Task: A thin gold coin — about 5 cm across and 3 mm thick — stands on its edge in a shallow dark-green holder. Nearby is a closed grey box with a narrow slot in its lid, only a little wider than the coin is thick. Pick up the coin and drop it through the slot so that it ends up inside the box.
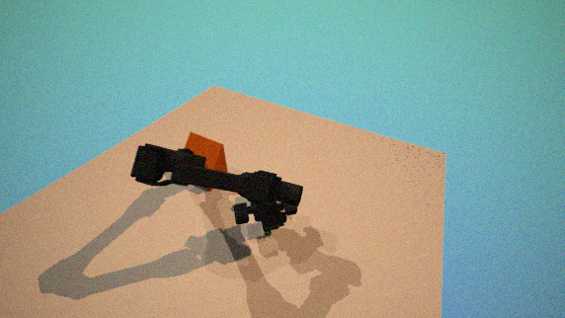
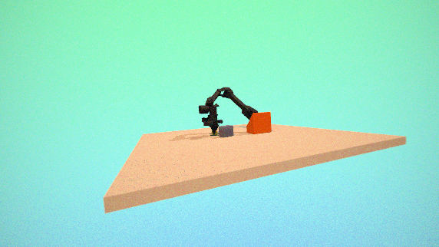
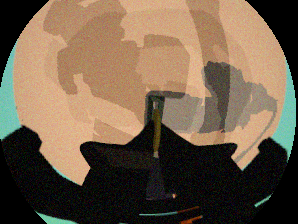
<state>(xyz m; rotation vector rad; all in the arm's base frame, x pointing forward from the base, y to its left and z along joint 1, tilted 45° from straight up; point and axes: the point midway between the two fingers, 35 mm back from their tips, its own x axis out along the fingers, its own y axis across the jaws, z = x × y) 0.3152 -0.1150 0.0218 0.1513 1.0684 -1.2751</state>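
gripper point(image 3: 157, 156) pinched nearly shut on thin coin point(image 3: 156, 132), edge-on btwn fingers; low over holder point(image 3: 160, 96) for lift; box point(image 2: 226, 131) just beside.

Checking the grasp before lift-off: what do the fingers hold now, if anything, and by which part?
The gripper is shut on the gold coin, pinching its thin faces near the nearer edge.

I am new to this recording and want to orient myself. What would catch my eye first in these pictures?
First, the black jointed robot arm arching from a bright orange wedge-shaped block at the far side of the tan table slab. Its gripper reaches down beside a small grey box, jaws shut on a thin gold coin, seen edge-on.
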